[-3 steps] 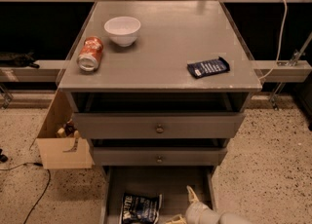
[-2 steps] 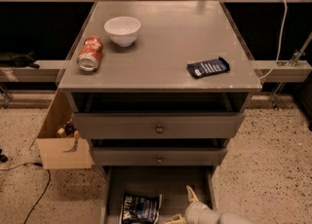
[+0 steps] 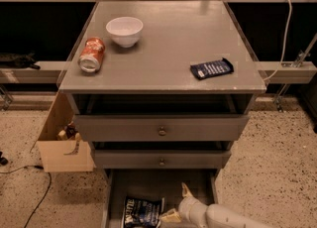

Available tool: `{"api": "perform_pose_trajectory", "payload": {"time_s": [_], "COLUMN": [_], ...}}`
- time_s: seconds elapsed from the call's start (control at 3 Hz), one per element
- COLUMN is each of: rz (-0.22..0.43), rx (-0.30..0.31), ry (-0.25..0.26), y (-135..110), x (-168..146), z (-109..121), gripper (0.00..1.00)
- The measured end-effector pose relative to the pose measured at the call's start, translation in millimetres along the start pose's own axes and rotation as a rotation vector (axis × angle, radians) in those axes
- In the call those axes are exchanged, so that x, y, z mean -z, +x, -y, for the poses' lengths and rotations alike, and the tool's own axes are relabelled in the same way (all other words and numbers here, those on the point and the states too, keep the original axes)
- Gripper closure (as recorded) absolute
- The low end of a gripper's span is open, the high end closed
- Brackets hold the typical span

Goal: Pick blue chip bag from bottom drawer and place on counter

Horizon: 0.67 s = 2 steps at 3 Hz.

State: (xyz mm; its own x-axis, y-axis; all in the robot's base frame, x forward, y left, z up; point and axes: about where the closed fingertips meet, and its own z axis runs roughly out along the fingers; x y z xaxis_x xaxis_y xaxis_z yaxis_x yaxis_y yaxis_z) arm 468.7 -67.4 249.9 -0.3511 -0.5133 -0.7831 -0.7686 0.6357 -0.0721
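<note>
**Speckled floor, grey cabinet: gripper at drawer level**

Counter [image 3: 168,48] carries a white bowl [image 3: 124,30] at 11 o'clock, a tipped orange can [image 3: 92,54] at 9 o'clock and a flat blue packet [image 3: 212,68] at 3 o'clock. Bottom drawer [image 3: 148,185] stands pulled out. Blue chip bag [image 3: 142,212] lies on its floor. Gripper [image 3: 177,204] sits at the bag's 3 o'clock, fingers spread, holding nothing.
</note>
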Motion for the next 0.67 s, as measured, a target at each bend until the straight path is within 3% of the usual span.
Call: {"api": "perform_pose_trajectory", "payload": {"time_s": [0.33,0.67], "rz": [-0.043,-0.054], "rx": [0.032,0.046], "ry": [0.015,0.012], "y": [21.1,38.9], "x": [-35.1,-47.8], "z": [5.1,-8.1], "gripper": [0.0,0.0]}}
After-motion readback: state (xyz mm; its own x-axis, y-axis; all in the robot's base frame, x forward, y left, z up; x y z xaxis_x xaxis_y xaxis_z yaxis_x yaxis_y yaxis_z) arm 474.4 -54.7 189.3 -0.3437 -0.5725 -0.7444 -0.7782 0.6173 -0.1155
